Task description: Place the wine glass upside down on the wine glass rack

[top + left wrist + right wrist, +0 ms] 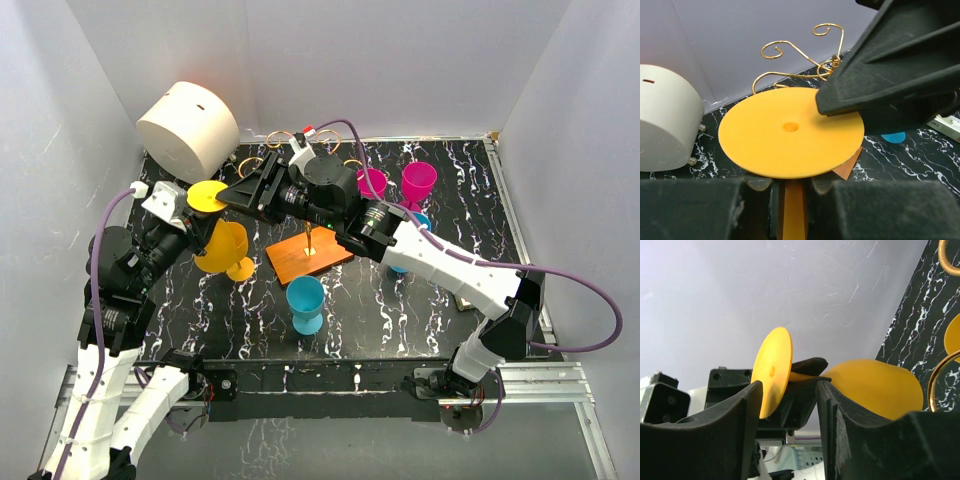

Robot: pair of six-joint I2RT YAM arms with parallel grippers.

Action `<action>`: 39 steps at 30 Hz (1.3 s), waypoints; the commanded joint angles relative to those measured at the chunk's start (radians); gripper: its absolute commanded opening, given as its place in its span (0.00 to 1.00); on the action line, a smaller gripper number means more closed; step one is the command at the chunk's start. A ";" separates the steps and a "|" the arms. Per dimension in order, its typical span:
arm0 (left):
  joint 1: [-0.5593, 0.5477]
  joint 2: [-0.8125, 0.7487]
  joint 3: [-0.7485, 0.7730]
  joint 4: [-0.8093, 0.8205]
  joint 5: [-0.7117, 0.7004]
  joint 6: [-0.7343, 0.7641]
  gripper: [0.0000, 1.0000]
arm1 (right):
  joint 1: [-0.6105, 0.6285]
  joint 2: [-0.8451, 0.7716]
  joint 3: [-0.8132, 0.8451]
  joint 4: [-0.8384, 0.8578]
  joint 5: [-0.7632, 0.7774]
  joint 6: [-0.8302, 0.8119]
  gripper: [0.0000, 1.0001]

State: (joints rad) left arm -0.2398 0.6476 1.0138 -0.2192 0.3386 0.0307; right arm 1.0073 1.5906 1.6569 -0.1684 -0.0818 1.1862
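A yellow wine glass [222,245] is held upside down, its round foot [207,196] on top. My left gripper [200,220] is shut on its stem [792,210], just under the foot [790,131]. My right gripper [233,192] is open, and its fingers [735,415] stand at the edge of the foot [771,371], one finger over the disc [880,75]. The bowl [875,387] shows behind them. The wine glass rack has gold scroll arms [805,55] on a post over an orange-brown wooden base [300,258], to the right of the glass.
A white cylinder [188,130] stands at the back left. A blue glass [305,303] stands in front of the rack's base. Two magenta glasses [419,182] [372,182] and another blue one [415,222] are at the back right, partly behind my right arm. White walls enclose the table.
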 commanded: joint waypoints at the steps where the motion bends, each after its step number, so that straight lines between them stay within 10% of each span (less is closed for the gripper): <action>1: -0.002 -0.015 0.031 -0.008 0.061 0.049 0.00 | 0.002 -0.021 0.018 0.061 0.064 0.073 0.41; 16: -0.001 -0.051 0.003 0.005 0.056 0.082 0.01 | 0.002 -0.027 -0.079 0.195 -0.028 0.192 0.00; 21: -0.002 -0.046 0.028 -0.043 0.010 0.052 0.41 | 0.001 -0.042 -0.082 0.204 -0.001 0.192 0.00; 26: -0.001 -0.072 0.052 -0.144 -0.013 0.006 0.60 | 0.002 -0.066 -0.105 0.243 0.068 0.176 0.00; 39: -0.002 -0.072 0.243 -0.314 -0.135 -0.723 0.69 | 0.002 -0.057 -0.121 0.317 0.102 0.092 0.00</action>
State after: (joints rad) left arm -0.2390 0.5610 1.2186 -0.5140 0.2520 -0.3702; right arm 1.0069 1.5826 1.5406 0.0494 0.0223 1.3136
